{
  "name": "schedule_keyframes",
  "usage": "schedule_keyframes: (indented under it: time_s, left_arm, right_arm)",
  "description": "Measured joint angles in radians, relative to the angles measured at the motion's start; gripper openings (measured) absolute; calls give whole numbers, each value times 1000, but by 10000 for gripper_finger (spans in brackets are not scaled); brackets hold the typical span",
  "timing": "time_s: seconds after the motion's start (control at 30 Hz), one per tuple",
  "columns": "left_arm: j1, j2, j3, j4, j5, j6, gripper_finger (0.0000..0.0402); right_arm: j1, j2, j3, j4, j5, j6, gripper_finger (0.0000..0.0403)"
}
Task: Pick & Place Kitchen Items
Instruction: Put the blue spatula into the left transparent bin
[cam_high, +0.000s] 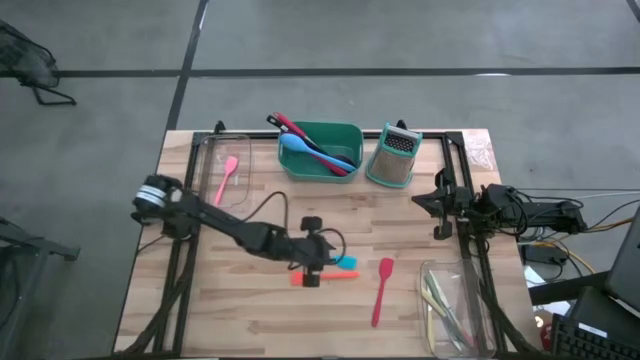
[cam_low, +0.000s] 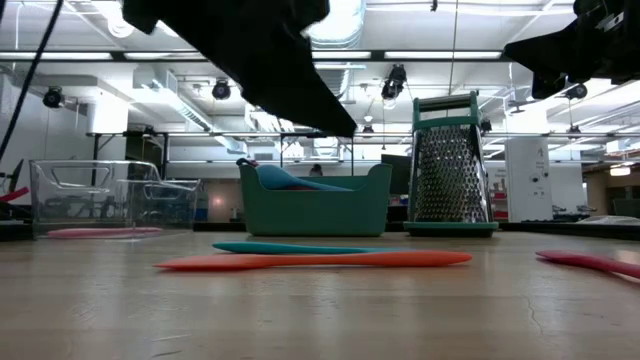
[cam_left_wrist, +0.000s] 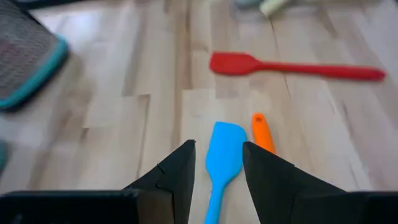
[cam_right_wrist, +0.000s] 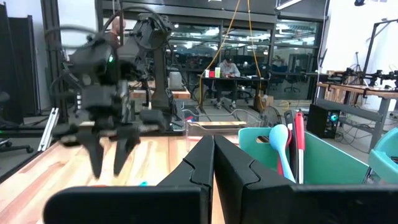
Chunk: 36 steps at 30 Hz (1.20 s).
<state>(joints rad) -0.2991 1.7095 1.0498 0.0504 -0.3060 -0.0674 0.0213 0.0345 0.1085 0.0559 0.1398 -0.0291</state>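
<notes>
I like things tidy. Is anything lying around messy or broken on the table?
Nothing looks broken or spilled. A red spatula, a blue spatula and an orange utensil lie loose on the wood, not in the teal tub. The left gripper, open, hangs over the blue one.

I see a teal tub (cam_high: 340, 150) at the far edge of my wooden table (cam_high: 250, 320), the steel box grater (cam_high: 393, 158) upright just beside it. Clear plastic bins (cam_high: 210, 160) sit at two corners, and a person (cam_right_wrist: 227, 67) sits at a desk beyond.
</notes>
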Motion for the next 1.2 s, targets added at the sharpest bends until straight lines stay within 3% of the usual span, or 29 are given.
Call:
schedule_keyframes:
  time_s: [0.37,0.9,1.2]
  left_arm:
    - [75,186,110,-5,106,16,140]
    - [93,277,110,2,284,8,140]
    - [95,284,109,-13,279,3,140]
  right_arm:
    - [0,0,0,0,0,1,8]
    - [0,1,0,0,0,1,8]
    - [0,1,0,0,0,1,8]
